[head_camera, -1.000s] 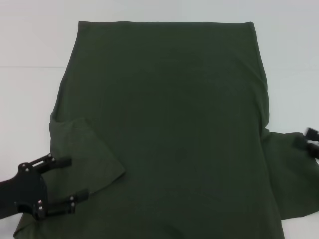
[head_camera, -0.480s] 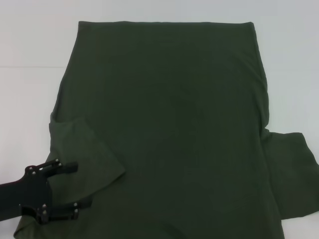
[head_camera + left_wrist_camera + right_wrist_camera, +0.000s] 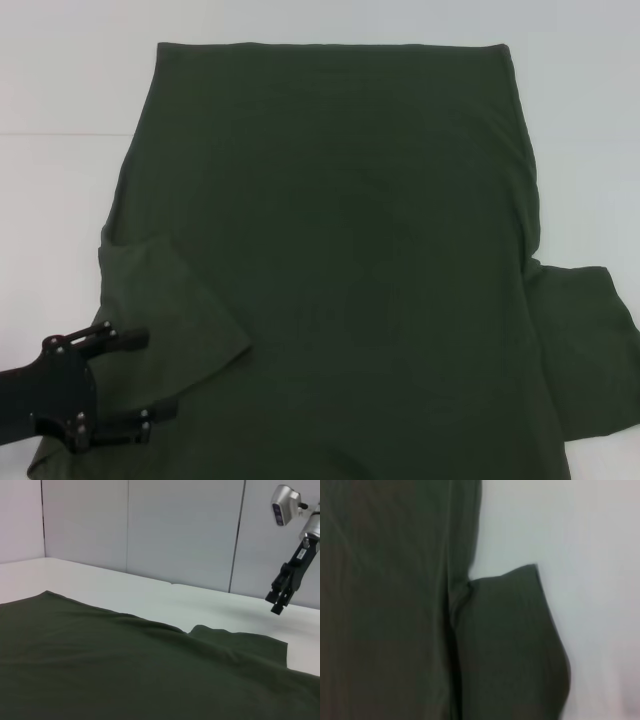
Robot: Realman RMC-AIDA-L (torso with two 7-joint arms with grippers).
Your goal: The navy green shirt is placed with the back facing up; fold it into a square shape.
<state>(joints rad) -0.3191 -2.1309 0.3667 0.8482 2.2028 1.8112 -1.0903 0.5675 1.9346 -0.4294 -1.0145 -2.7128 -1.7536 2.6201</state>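
Two fingers: the left gripper [image 3: 130,385] has its black fingers [image 3: 120,337] spread wide, holding nothing, over the left sleeve [image 3: 170,310].
Contact: one finger lies over the sleeve's near part, the other nearer the shirt's front-left edge; whether they touch cloth I cannot tell.
Sleeve: already folded inward onto the body, its edge slanting toward the middle.
Shirt: the shirt [image 3: 340,260] lies flat, plain side up, over most of the table [image 3: 60,80], hem toward the far edge, collar end at the near edge.
Right sleeve: the right sleeve [image 3: 585,350] is spread out toward the right edge, not folded.
Right gripper: lifted well above the right sleeve, seen only from the left wrist view [image 3: 278,602]; its fingers are spread wide and hold nothing.
Step, as I judge it: folding the sleeves in, with the right one next.
Doing it well: pinch the outer sleeve edge only, one layer; lift low, carry it inward level, lay it flat without dragging the body.
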